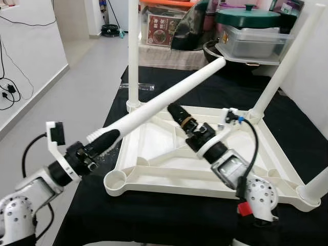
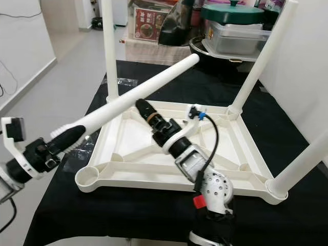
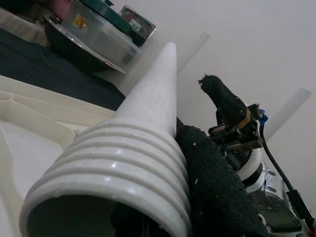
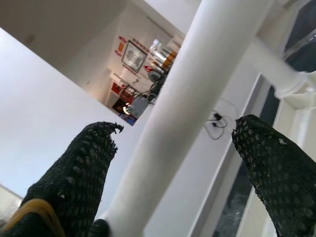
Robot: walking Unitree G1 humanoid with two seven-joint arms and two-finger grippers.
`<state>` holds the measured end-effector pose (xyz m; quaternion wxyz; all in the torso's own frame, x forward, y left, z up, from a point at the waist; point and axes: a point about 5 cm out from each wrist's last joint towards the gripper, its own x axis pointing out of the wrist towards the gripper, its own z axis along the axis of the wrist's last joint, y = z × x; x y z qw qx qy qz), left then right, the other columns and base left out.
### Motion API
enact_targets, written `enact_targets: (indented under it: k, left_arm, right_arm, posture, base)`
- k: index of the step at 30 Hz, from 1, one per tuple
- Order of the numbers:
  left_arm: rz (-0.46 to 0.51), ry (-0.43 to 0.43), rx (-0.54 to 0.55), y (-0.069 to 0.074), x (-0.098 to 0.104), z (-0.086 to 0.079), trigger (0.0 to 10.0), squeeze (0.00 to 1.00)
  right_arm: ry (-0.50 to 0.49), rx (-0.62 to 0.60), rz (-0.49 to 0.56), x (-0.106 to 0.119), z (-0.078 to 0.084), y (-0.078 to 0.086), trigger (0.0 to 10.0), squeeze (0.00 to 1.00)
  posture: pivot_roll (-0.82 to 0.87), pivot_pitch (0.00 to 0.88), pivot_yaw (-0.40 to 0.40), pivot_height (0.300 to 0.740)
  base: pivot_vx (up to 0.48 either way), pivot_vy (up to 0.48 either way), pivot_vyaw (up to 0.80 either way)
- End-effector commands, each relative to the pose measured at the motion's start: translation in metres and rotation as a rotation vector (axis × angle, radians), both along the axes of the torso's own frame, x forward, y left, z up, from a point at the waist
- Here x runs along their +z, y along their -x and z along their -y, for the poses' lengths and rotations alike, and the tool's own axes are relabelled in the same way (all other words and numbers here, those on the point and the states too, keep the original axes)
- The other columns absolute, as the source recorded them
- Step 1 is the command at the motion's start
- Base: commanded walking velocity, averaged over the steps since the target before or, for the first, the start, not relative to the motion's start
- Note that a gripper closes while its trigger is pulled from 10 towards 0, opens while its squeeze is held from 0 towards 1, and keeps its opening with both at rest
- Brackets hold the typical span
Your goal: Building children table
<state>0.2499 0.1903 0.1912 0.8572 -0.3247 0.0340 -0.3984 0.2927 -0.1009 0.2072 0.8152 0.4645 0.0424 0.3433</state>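
Now left hand [image 1: 105, 139] holds table leg [image 1: 169, 97] — slanting up, rightward.

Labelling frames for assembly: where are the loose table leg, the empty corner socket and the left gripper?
loose table leg [image 1: 169, 97], left eye view, mid-shaft.
empty corner socket [image 1: 116, 180], left eye view, rim.
left gripper [image 1: 105, 139], left eye view, between fingertips.

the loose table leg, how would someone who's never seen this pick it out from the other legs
Start at the white tabletop lying upside down on the black cloth. Three white legs stand fixed in its corner sockets. The loose leg slants across the near-left part of the tabletop, its ribbed threaded end clamped in the left gripper and its plain end up in the air.
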Motion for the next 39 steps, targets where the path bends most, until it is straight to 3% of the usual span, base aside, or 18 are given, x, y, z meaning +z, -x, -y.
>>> enact_targets:
  k: [1, 8, 19, 39]
  left_arm:
    - [0.01, 0.009, -0.018, 0.002, 0.0, 0.009, 10.0, 0.0]
    - [-0.002, 0.035, -0.056, 0.002, -0.001, 0.028, 10.0, 0.0]
    - [-0.009, 0.048, -0.137, 0.003, -0.003, 0.055, 10.0, 0.0]
    - [-0.032, 0.054, -0.156, 0.01, -0.009, 0.064, 10.0, 0.0]
  right_arm:
    - [-0.039, 0.027, 0.002, 0.005, -0.004, 0.002, 10.0, 0.0]
    - [-0.057, 0.072, -0.021, 0.006, -0.014, 0.005, 10.0, 0.0]
    - [-0.057, 0.043, -0.094, -0.002, -0.028, -0.002, 10.0, 0.0]
    - [-0.079, -0.023, -0.109, 0.005, -0.025, -0.015, 10.0, 0.0]
  posture:
    - [0.1, 0.0, -0.104, 0.74]
    - [0.1, 0.0, -0.107, 0.74]
    - [0.09, 0.002, -0.107, 0.74]
    - [0.09, 0.003, -0.106, 0.74]
  base:
    - [0.0, 0.0, 0.0]
    - [0.0, 0.0, 0.0]
    - [0.0, 0.0, 0.0]
    - [0.0, 0.0, 0.0]
